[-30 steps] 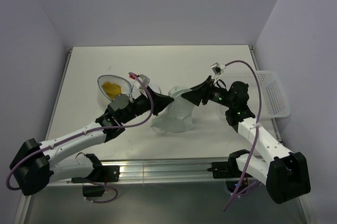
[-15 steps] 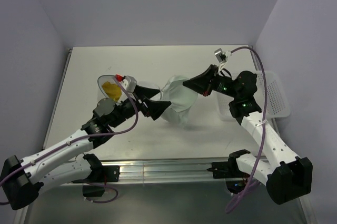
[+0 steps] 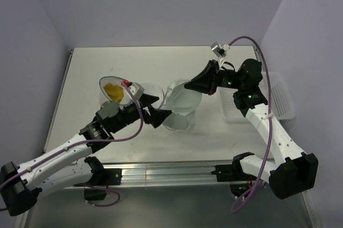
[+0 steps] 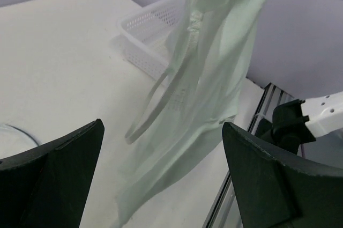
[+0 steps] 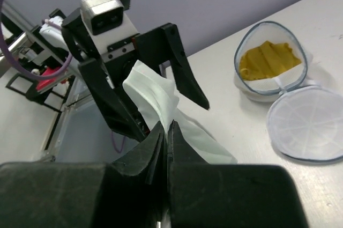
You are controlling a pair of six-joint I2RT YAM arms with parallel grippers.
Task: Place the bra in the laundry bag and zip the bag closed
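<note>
Mint-pale bra [image 3: 181,109] clamped high in right gripper [image 3: 188,89], probably so cups dangle free for lowering into open laundry bag [image 5: 303,123]. Left gripper [image 3: 157,108] spread wide, holding nothing.

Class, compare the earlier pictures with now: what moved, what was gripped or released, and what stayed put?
The left end effector let go of the bra and now stands open beside it. The right end effector closed on the bra's top and raised it, so it hangs. The open laundry bag and the white basket stayed put.
</note>
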